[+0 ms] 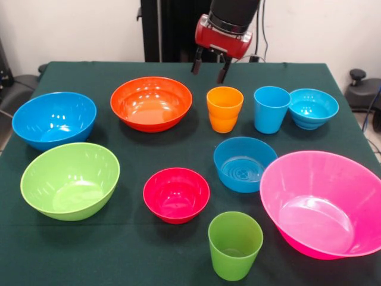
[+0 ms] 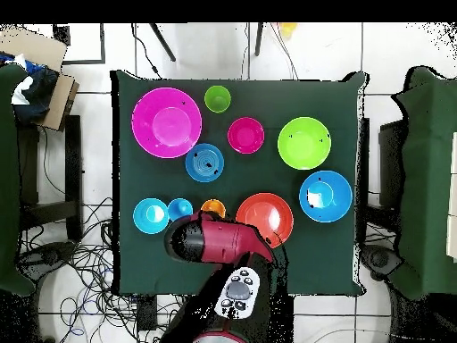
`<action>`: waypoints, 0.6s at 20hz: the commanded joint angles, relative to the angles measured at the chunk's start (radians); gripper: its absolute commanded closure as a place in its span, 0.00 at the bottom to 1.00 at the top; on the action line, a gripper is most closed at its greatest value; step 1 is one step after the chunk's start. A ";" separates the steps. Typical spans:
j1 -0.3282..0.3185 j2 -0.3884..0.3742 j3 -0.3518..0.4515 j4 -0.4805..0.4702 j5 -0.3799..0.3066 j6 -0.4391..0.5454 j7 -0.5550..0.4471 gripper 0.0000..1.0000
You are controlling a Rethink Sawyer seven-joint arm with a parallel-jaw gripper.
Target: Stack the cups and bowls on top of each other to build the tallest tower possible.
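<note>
All cups and bowls stand apart and upright on the green table [image 1: 119, 250]. The back row holds the large blue bowl [image 1: 53, 119], wide orange bowl [image 1: 151, 102], orange cup [image 1: 224, 109], light blue cup [image 1: 271, 109] and small turquoise bowl [image 1: 313, 108]. Nearer the camera are the lime green bowl [image 1: 70, 180], small red bowl [image 1: 176, 194], medium blue bowl [image 1: 244, 164], large pink bowl [image 1: 324, 202] and green cup [image 1: 234, 244]. My gripper [image 1: 209, 67] hangs open and empty above the table, just behind the orange cup and the orange bowl's right rim. In the overhead view my arm [image 2: 214, 241] partly covers the orange cup [image 2: 212, 206].
The robot's black pedestal [image 1: 166, 30] stands at the table's far side. In the overhead view, other green-covered tables [image 2: 428, 179] flank the table, a cardboard box [image 2: 36, 54] sits at the upper left, and cables [image 2: 80, 259] lie on the floor.
</note>
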 commanded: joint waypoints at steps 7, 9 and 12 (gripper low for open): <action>0.013 0.075 0.050 -0.217 -0.003 0.161 0.077 0.00; 0.012 0.086 0.047 -0.251 -0.004 0.175 0.071 0.00; -0.003 0.106 0.056 -0.303 -0.015 0.188 0.045 0.00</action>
